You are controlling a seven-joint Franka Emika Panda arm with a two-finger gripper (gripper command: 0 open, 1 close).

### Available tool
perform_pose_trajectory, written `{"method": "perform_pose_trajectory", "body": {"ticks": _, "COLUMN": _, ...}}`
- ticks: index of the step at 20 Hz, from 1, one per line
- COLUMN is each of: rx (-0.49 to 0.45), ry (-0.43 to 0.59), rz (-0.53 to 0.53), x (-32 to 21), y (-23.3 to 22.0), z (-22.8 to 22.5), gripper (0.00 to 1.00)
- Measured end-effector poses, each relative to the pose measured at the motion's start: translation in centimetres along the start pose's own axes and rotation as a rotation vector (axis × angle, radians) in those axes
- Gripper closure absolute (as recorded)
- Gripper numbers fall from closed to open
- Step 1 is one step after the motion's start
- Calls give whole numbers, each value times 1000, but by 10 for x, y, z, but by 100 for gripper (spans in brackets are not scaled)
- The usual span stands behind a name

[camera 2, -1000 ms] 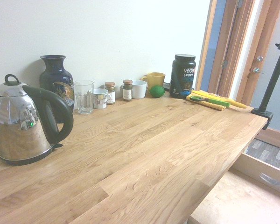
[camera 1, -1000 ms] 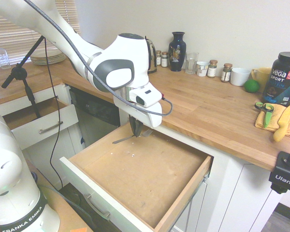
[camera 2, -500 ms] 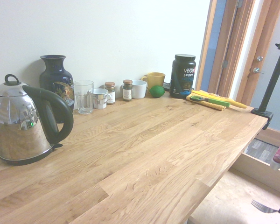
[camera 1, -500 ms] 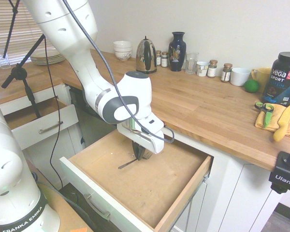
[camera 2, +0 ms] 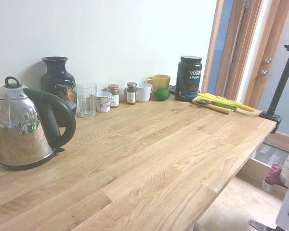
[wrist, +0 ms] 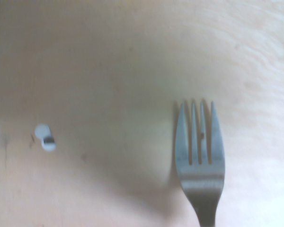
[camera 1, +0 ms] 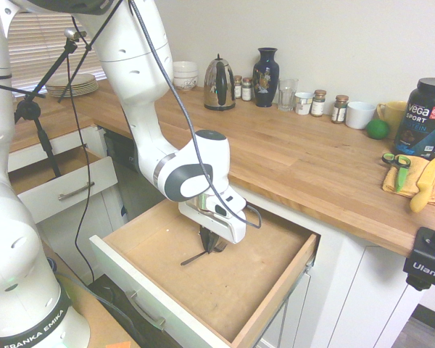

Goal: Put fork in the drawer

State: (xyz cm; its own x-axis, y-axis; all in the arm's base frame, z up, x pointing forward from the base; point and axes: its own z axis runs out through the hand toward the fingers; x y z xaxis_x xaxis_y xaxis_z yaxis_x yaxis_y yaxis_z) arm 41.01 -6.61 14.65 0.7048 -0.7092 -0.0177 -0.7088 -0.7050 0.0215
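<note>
The drawer (camera 1: 255,288) stands pulled wide open under the counter, with a bare light wooden bottom and a white front. My gripper (camera 1: 208,242) reaches down into its middle and is shut on the fork (camera 1: 194,257). The fork lies nearly level just above the bottom, with its thin handle pointing toward the drawer's front left. In the wrist view the fork's tines (wrist: 199,142) hang close over the wood, near a small white speck (wrist: 45,141). The second exterior view catches the tines of the fork (camera 2: 256,224) at its bottom right edge, over the drawer's wooden bottom (camera 2: 231,202).
A smaller drawer (camera 1: 61,187) is open to the left. The counter edge (camera 1: 312,210) overhangs the big drawer's back. On the counter stand a kettle (camera 1: 219,83), a vase (camera 1: 266,76), jars, a black tub (camera 1: 424,116), and green-handled scissors (camera 1: 396,161) on a yellow cloth.
The arm has come almost straight down, carrying the fork from higher up to just over the drawer's bottom. The grip is unchanged.
</note>
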Motion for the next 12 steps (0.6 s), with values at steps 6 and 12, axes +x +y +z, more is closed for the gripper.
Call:
{"method": "perform_pose_trajectory", "body": {"ticks": 6, "rx": 4, "ry": -2, "rz": 15, "x": 6, "y": -10, "z": 6, "gripper": 0}}
{"method": "perform_pose_trajectory", "body": {"ticks": 12, "rx": 3, "ry": -3, "rz": 19, "x": 10, "y": -15, "z": 10, "gripper": 0}}
